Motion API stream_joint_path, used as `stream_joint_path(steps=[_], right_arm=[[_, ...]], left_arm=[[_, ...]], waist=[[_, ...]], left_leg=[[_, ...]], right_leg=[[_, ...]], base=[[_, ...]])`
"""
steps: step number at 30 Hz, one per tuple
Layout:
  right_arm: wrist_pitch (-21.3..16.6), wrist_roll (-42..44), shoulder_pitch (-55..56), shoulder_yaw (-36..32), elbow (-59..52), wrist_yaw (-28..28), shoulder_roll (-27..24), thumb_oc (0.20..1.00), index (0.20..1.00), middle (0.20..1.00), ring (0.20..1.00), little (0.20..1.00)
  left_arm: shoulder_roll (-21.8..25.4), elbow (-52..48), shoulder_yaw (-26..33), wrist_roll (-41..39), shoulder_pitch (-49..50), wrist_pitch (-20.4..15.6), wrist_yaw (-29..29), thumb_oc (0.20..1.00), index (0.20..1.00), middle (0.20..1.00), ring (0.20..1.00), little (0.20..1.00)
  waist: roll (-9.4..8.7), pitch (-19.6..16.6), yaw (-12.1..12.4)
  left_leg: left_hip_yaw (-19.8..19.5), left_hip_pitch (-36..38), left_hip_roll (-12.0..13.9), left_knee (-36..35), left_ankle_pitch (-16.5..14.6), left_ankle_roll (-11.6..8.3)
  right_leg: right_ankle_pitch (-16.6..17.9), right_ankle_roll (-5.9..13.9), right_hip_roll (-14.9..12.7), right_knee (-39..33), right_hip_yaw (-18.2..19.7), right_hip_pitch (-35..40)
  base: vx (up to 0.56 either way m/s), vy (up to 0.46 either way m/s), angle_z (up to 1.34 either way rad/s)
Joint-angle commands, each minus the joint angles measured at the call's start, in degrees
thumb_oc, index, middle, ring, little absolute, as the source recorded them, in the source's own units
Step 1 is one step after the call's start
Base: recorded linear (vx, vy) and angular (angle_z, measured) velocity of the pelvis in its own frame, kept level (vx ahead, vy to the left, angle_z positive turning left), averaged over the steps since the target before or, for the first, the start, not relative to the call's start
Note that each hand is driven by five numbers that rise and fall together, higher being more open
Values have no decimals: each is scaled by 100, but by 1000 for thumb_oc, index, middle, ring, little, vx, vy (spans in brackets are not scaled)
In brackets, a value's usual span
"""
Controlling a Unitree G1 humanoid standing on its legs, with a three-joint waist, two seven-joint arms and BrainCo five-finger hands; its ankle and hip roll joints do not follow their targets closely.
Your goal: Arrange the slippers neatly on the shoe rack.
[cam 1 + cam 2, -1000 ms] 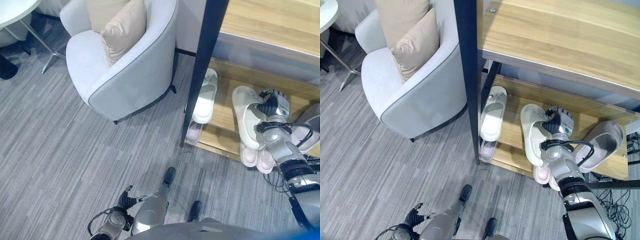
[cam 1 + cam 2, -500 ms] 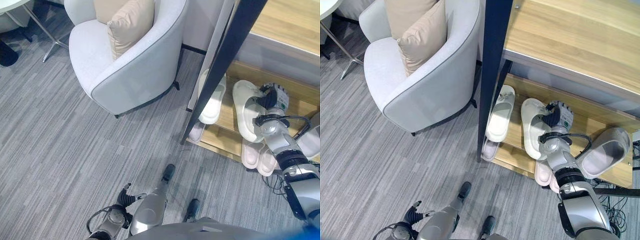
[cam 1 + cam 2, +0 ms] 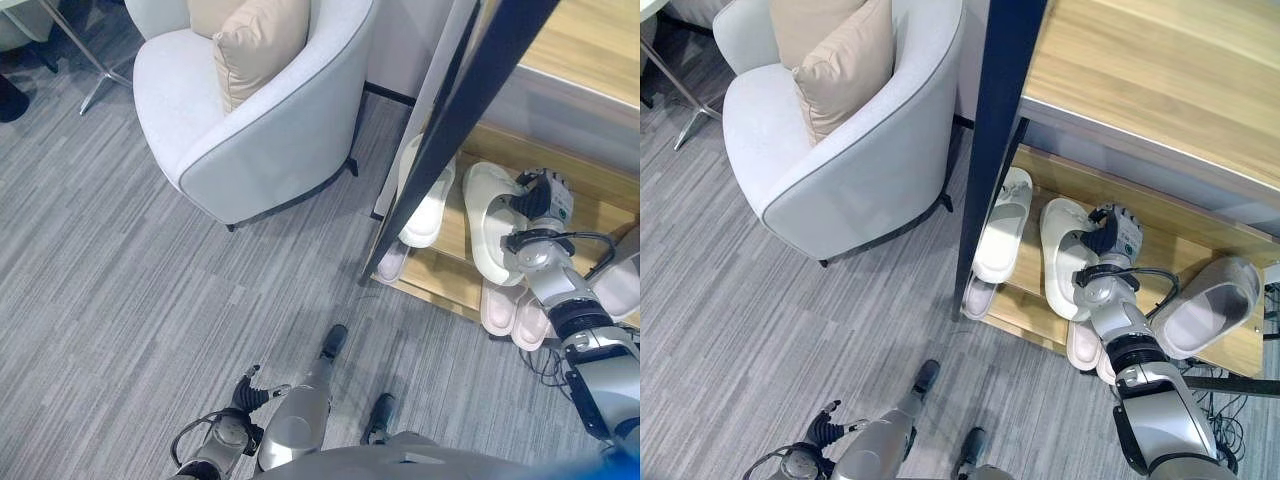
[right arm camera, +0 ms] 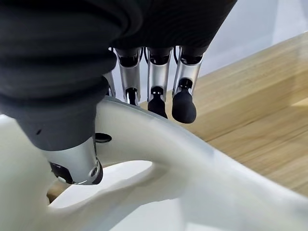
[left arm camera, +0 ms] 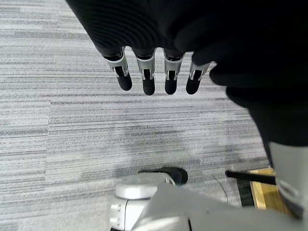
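A cream slipper (image 3: 1064, 258) lies on the middle shelf of the wooden shoe rack (image 3: 1160, 215). My right hand (image 3: 1110, 232) is at its strap. In the right wrist view the thumb (image 4: 77, 163) sits under the strap of that slipper (image 4: 168, 173) and the fingers (image 4: 184, 103) curl over it. A second cream slipper (image 3: 998, 228) lies to its left by the black post (image 3: 1000, 120). A grey slipper (image 3: 1205, 305) rests at the right end. Pale pink slippers (image 3: 1085, 345) sit on the bottom shelf. My left hand (image 3: 245, 395) hangs low over the carpet, fingers (image 5: 144, 79) straight.
A light grey armchair (image 3: 250, 110) with a beige cushion (image 3: 255, 45) stands left of the rack. The rack's wooden top (image 3: 1180, 70) overhangs the shelves. A table's metal leg (image 3: 85, 75) shows at the far left. Grey carpet (image 3: 120, 290) spreads in front.
The camera has moved, shifting the whole scene. My right hand stays on the cream slipper, which now lies a little further in on the shelf. The left hand has not moved.
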Motion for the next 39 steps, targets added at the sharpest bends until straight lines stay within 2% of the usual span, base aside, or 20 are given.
stream_joint_path(steps=[1, 10, 11, 18, 26, 28, 29, 31, 39], right_arm=[[-131, 182, -244, 2, -174, -162, -200, 200, 200, 200, 200, 200], [-141, 358, -368, -21, 2, -211, -110, 200, 200, 200, 200, 200], [-146, 401, -369, -52, 20, -253, -89, 1000, 1000, 1000, 1000, 1000], [-167, 550, -300, -169, -22, -318, -17, 1000, 1000, 1000, 1000, 1000], [-130, 691, -25, -283, -205, -379, 420, 1000, 1000, 1000, 1000, 1000], [-94, 611, 117, -262, -322, -334, 480, 1000, 1000, 1000, 1000, 1000], [-45, 500, 231, -162, -650, -176, 546, 1000, 1000, 1000, 1000, 1000], [15, 493, 215, -230, -469, -193, 525, 1000, 1000, 1000, 1000, 1000], [145, 13, 726, -296, -884, -80, 450, 1000, 1000, 1000, 1000, 1000]], left_arm=[[-394, 496, -350, -13, -232, -19, 39, 1000, 1000, 1000, 1000, 1000], [-434, 546, -411, -4, -288, -31, 60, 1000, 1000, 1000, 1000, 1000], [-445, 537, -419, -17, -296, -34, 69, 1000, 1000, 1000, 1000, 1000], [-483, 608, -406, -23, -299, -17, 78, 1000, 1000, 1000, 1000, 1000], [-564, 706, -531, 186, -295, 70, 20, 1000, 1000, 1000, 1000, 1000], [-560, 702, -445, 126, -296, 94, 30, 1000, 1000, 1000, 1000, 1000], [-517, 759, -262, -65, -613, 135, 14, 1000, 1000, 1000, 1000, 1000], [-530, 742, -288, -117, -512, 127, 9, 1000, 1000, 1000, 1000, 1000], [-552, 818, -139, -215, -358, 179, -165, 1000, 1000, 1000, 1000, 1000]], waist=[[-7, -72, 233], [-57, -54, 294], [-56, -45, 293], [-50, -26, 307], [-26, -69, 223], [-30, -85, 207], [-36, -125, 98], [-39, -186, 114], [-100, -272, 30]], left_leg=[[-174, 498, 78, 30, -1026, -165], [-247, 444, -6, 30, -1032, -147], [-255, 438, -15, 30, -1033, -145], [-255, 402, -38, 30, -1037, -132], [-267, 496, -23, 30, -1078, -113], [-269, 528, -13, 30, -1085, -111], [-237, 575, 5, 30, -1120, -103], [-265, 594, 1, 30, -1136, -93], [-292, 717, 9, 48, -1177, -81]], right_leg=[[431, 459, -512, 88, -19, -158], [479, 503, -598, 134, -133, -191], [486, 507, -605, 142, -138, -201], [494, 516, -636, 163, -166, -240], [449, 490, -630, 216, -155, -214], [436, 480, -624, 220, -172, -190], [435, 482, -626, 223, -126, -181], [420, 478, -620, 213, -155, -143], [340, 437, -585, 294, -150, -69]], base=[[18, 19, 13], [22, 22, 3], [12, 11, 5], [2, 4, 1], [0, 0, 0], [0, 0, 0], [0, 11, 4], [1, -6, -4], [-2, -5, 1]])
